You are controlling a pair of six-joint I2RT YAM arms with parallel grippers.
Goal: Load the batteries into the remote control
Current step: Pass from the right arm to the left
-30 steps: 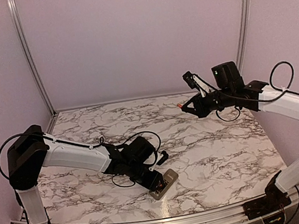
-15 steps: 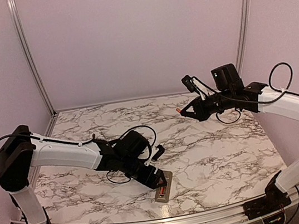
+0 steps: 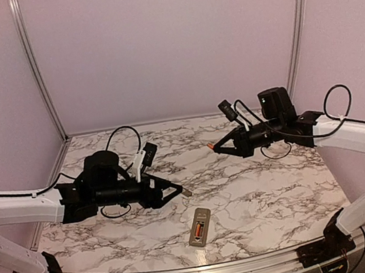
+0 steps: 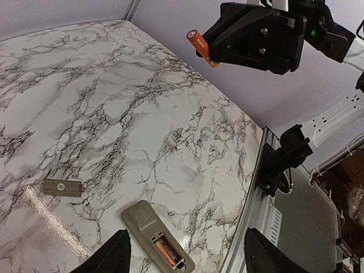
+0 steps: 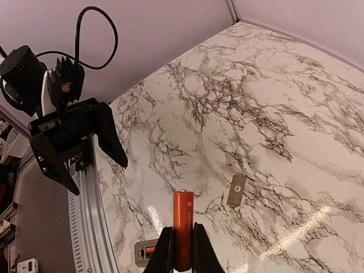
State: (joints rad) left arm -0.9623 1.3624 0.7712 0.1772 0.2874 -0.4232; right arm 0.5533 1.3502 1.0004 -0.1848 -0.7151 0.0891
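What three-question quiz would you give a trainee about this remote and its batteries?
1. True or false: the left gripper is shut on something.
2. The recess of the remote control holds: A nothing, B one battery, C two.
3. Fill in: the right gripper is shut on a second ___.
Key: 1 false, it is open and empty; 2 B; 3 battery.

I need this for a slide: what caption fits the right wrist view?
Right gripper grips an orange battery above the marble table; below lies the remote, one cell already seated.
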